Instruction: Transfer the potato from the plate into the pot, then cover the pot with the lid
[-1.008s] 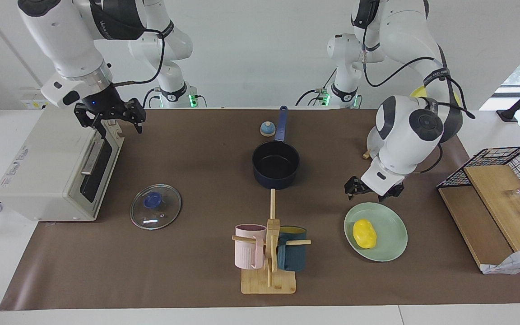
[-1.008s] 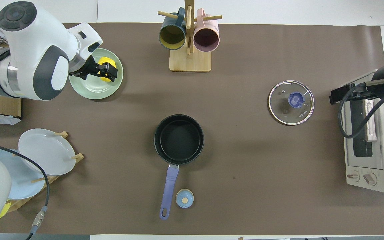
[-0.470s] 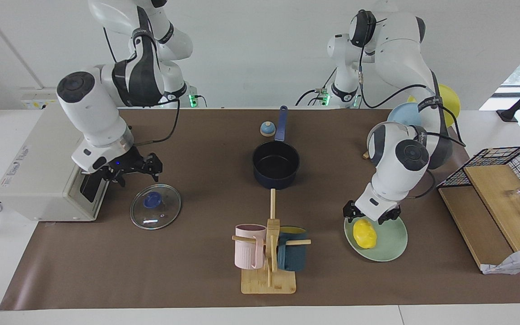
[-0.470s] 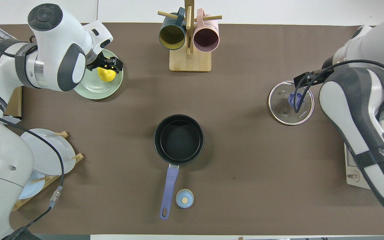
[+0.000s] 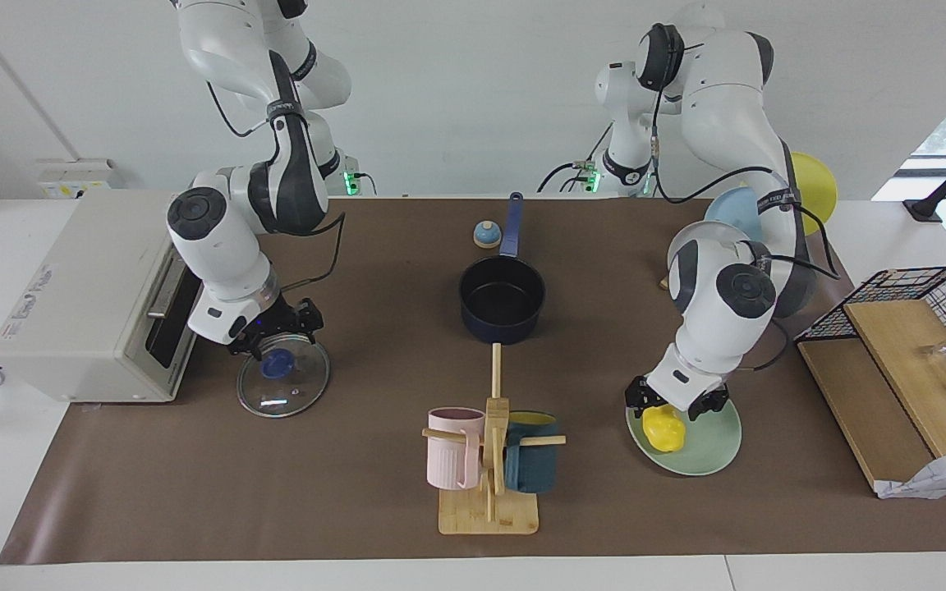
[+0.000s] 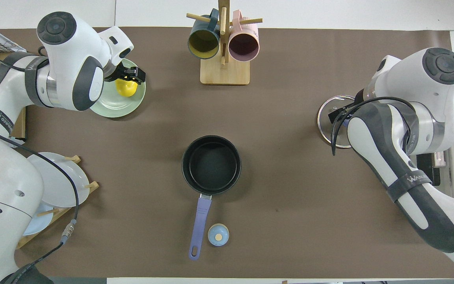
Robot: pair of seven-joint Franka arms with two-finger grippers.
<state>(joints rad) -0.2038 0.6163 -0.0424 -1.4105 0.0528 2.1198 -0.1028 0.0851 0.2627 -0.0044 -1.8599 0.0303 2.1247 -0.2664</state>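
The yellow potato lies on the mint-green plate toward the left arm's end of the table; both show in the overhead view, potato and plate. My left gripper is open, low over the potato, with a finger on either side of its top. The navy pot stands empty mid-table, handle toward the robots. The glass lid lies flat toward the right arm's end. My right gripper is open just above its blue knob. In the overhead view the right arm hides most of the lid.
A wooden mug rack with a pink and a teal mug stands farther from the robots than the pot. A small bell sits beside the pot handle. A toaster oven is beside the lid. A plate rack and a wire basket are at the left arm's end.
My left gripper has dropped from above the plate's edge down onto the potato. My right gripper has swung from the toaster oven down to just over the lid's knob.
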